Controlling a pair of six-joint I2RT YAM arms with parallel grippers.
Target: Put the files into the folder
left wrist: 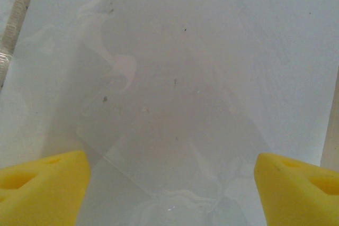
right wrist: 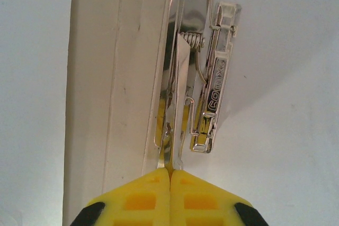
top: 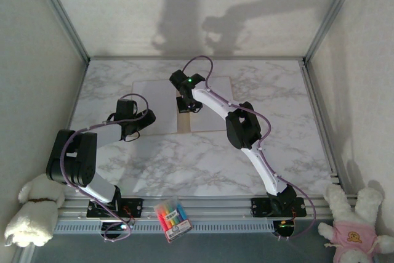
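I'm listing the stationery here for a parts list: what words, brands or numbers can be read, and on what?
"COMIX": stamped along the lever of the metal clip, in the right wrist view; the first letter is not sharp.
Label on the highlighter pack at the table's near edge: too small to read.
Badge on the shirt of the pink plush toy: too small to read.

We count two arms, left arm [top: 92, 146] and right arm [top: 249, 133], and two grippers, left gripper [left wrist: 169, 183] and right gripper [right wrist: 170, 175]. One folder [top: 183, 122]. One metal clip [right wrist: 209, 78]. Of the files [top: 154, 100] we see white either side of the spine, sheet number unclear. Two plush toys, left plush [top: 34, 210], right plush [top: 357, 223]. One highlighter pack [top: 172, 217].
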